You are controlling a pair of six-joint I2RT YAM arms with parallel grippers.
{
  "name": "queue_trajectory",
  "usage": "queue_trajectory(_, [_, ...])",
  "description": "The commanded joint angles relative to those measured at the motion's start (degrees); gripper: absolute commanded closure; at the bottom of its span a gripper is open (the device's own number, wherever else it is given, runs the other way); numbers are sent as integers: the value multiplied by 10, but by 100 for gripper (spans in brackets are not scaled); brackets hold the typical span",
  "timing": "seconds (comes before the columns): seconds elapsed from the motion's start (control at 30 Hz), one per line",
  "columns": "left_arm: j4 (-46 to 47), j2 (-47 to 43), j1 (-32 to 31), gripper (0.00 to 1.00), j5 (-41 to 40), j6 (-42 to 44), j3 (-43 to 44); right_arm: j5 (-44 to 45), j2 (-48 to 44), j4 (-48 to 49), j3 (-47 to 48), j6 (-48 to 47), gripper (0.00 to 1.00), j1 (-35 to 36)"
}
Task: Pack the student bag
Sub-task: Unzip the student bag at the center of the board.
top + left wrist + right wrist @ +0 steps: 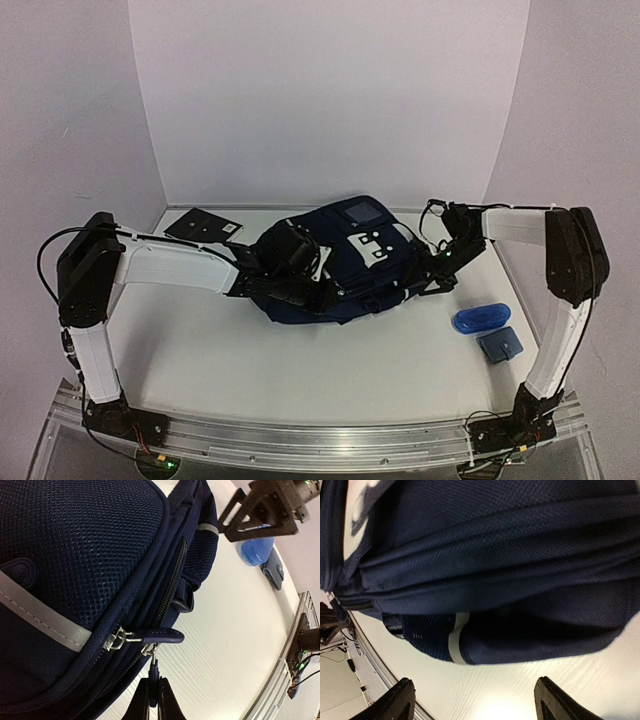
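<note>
1. Item: student bag (pixel 340 260), navy, lying on its side at the middle of the table (pixel 300 370) towards the far wall, between the two arms.
2. Left gripper (pixel 154 686): closed down to a narrow pinch on a zip pull (pixel 153 667) hanging from the bag's lower seam. A second pull (pixel 162 635) lies just beside it.
3. Right gripper (pixel 475 700): jaws spread wide, holding nothing, just beside the bag's right end and apart from the fabric.
4. Other stock: blue oval case (pixel 480 318) and small blue pouch (pixel 500 344) on the right of the table, both outside the bag. A black flat item (pixel 203 226) lies at the far left.
5. Hazard: the pull is thin and caught only at the fingertips, so a sideways tug could probably slip it free.
6. Hazard: with the right jaws off the fabric, nothing braces the bag. Drawing the zip would likely drag the whole bag instead of running the slider.
7. Hazard: slack fabric folded along the zip track could jam the slider.
8. Hazard: the two pulls sit close together and may foul each other.
9. Markings: white patch with dark dots (pixel 372 245) and a pale square panel (pixel 360 212) on the bag, with no legible wording. A white label on the black item is too small to read. No brand name is visible.
</note>
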Motion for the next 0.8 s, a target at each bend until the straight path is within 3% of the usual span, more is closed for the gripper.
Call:
queue_trajectory(0.0, [25,-18,-11,100,23,12,18,13,57,23,43,46,20,-2])
queue_trajectory(0.13, [24,-31,-11,100,22,8,-2,-10,90,58,59,93,27,-3])
queue_trajectory(0.2, [25,-35,-11,100,25,3,-12,-8,105,63,74,101,44,-3])
queue_trajectory(0.33, [32,-67,-11,100,14,-16,-63,53,118,61,92,98,87,-20])
queue_trajectory(0.4, [26,-94,-11,100,4,-19,-90,85,120,60,101,92,100,-41])
queue_trajectory(0.63, [-26,-149,-5,100,-38,-11,-134,164,137,57,170,35,100,-72])
queue_trajectory(0.77, [-16,-136,2,100,-25,-6,-120,144,164,48,249,44,100,-71])
